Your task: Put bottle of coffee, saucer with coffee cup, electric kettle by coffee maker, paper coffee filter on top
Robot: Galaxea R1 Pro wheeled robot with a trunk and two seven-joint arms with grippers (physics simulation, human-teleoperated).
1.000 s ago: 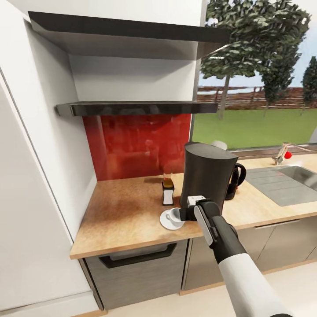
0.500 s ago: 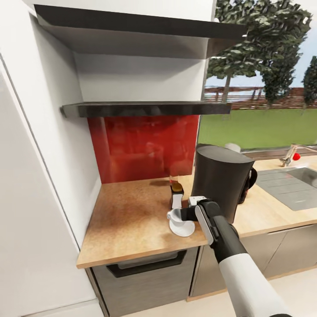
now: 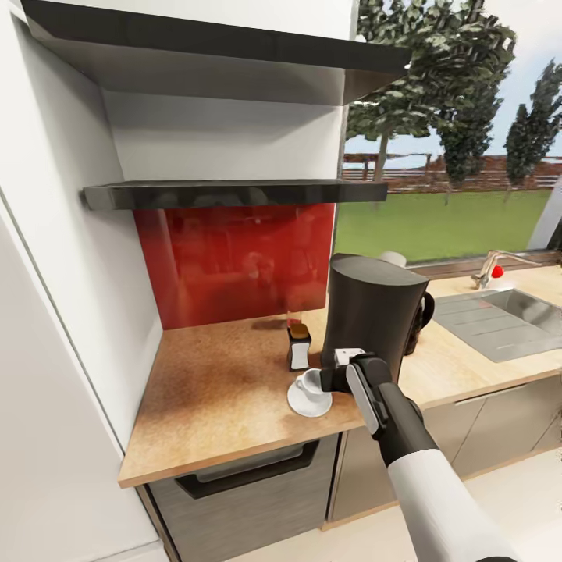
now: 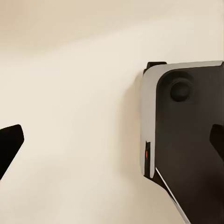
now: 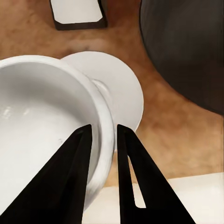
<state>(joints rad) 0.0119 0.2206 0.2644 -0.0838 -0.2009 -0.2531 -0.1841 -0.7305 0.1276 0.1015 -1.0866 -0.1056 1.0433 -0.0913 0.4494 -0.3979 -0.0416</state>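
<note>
On the kitchen countertop [image 3: 211, 390] the coffee maker [image 3: 371, 312], a tall dark grey cylinder, stands upright. The black electric kettle [image 3: 422, 312] peeks out behind it. The bottle of coffee [image 3: 299, 347] stands just left of it. In front lies the white saucer [image 3: 300, 406], with the coffee cup [image 3: 309, 382] over its middle. My right gripper [image 3: 328, 380] is shut on the cup's rim [image 5: 106, 135], one finger inside and one outside. I cannot tell if the cup rests on the saucer [image 5: 123, 88]. The kitchen shelf [image 3: 234, 193] looks bare. My left gripper [image 4: 112, 144] hangs open over the floor.
A sink [image 3: 499, 312] with a tap [image 3: 490, 269] lies in the worktop to the right. A pale rounded thing [image 3: 393, 257] shows behind the coffee maker's top. A white wall [image 3: 86, 328] closes the counter's left end, and a second dark shelf [image 3: 218, 55] hangs higher up.
The whole view has swung sideways and back, so the camera moved. My right gripper stays shut on the cup, which now sits more squarely over the saucer than half a second ago.
</note>
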